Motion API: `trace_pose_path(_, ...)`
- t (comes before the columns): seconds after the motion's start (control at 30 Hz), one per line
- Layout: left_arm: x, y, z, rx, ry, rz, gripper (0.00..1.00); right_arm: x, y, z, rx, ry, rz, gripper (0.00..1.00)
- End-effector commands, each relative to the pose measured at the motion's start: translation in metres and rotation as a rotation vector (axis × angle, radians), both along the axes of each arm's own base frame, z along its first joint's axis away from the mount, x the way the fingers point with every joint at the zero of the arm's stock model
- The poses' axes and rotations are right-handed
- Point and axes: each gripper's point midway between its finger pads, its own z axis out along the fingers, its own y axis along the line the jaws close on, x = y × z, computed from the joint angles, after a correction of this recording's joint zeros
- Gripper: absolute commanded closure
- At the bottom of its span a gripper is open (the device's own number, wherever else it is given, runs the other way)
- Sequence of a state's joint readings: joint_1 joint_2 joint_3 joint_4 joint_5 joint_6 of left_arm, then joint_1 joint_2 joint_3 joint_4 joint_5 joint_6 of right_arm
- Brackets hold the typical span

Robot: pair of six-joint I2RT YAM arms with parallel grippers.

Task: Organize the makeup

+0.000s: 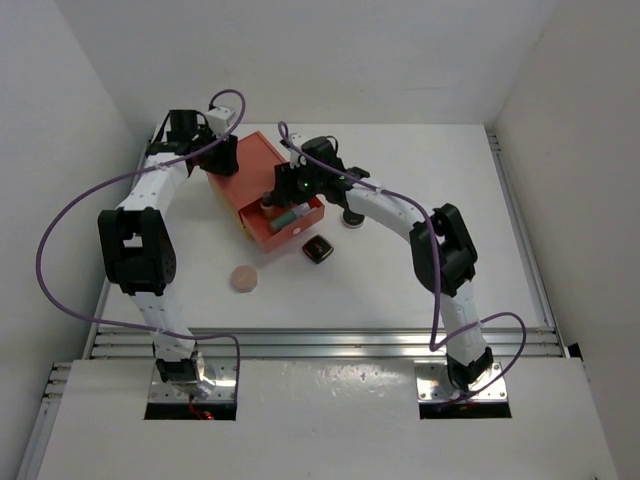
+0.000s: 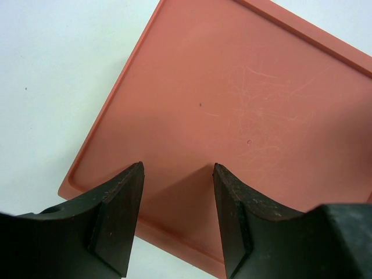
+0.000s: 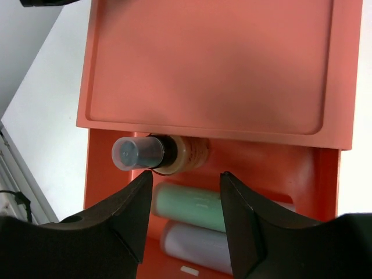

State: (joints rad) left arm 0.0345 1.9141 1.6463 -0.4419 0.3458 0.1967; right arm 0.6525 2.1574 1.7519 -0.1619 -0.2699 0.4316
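Orange-red drawer box (image 1: 240,160) at the far left of the table (image 1: 350,295), drawer (image 1: 270,235) pulled out toward the near right. Holds the tan dark-capped bottle (image 3: 180,152) on its side at the far end, then a pale green tube (image 3: 192,206) and the white cylindrical bottle (image 3: 197,244) toward the drawer front. Right gripper (image 3: 186,177) above the drawer: released, clasping nothing. Left gripper (image 2: 177,171) over a corner of the box top: likewise spread and empty; cannot tell whether touching. On the table: black square compact (image 1: 317,249) just near of the drawer, pink round disc (image 1: 244,278) to its left, black round compact (image 1: 352,218) right of the drawer, partly behind the right arm.
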Motion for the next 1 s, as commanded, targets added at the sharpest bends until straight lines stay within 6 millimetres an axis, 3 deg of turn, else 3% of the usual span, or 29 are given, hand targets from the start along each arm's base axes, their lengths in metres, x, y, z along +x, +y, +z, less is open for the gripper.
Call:
trace_pose_path(0.0, -0.031, 0.014, -0.059, -0.01, 0.219, 0.058, 0.43, -0.007, 0.01, 0.064, 0.071, -0.145, 0.085, 0.48)
trace_pose_path(0.03, -0.031, 0.014, -0.059, -0.01, 0.219, 0.058, 0.43, -0.014, 0.017, 0.079, 0.096, -0.197, 0.129, 0.47)
trace_pose_path(0.13, -0.031, 0.014, -0.059, -0.01, 0.219, 0.058, 0.43, -0.03, 0.026, 0.094, 0.091, -0.319, 0.212, 0.44)
trace_pose_path(0.3, -0.031, 0.014, -0.059, -0.01, 0.219, 0.058, 0.43, -0.021, 0.035, 0.101, 0.083, -0.363, 0.195, 0.43)
trace_pose_path(0.33, -0.031, 0.014, -0.059, -0.01, 0.219, 0.058, 0.43, -0.02, 0.033, 0.087, 0.056, -0.323, 0.191, 0.45)
trace_pose_path(0.43, -0.031, 0.014, -0.059, -0.01, 0.219, 0.058, 0.43, -0.014, 0.038, 0.083, 0.052, -0.302, 0.173, 0.5)
trace_pose_path(0.77, -0.031, 0.014, -0.059, -0.01, 0.219, 0.058, 0.43, -0.001, 0.033, 0.054, -0.063, -0.291, 0.143, 0.53)
trace_pose_path(0.97, -0.031, 0.014, -0.064, -0.011, 0.228, 0.058, 0.43, -0.004, 0.038, 0.036, -0.076, -0.263, 0.16, 0.57)
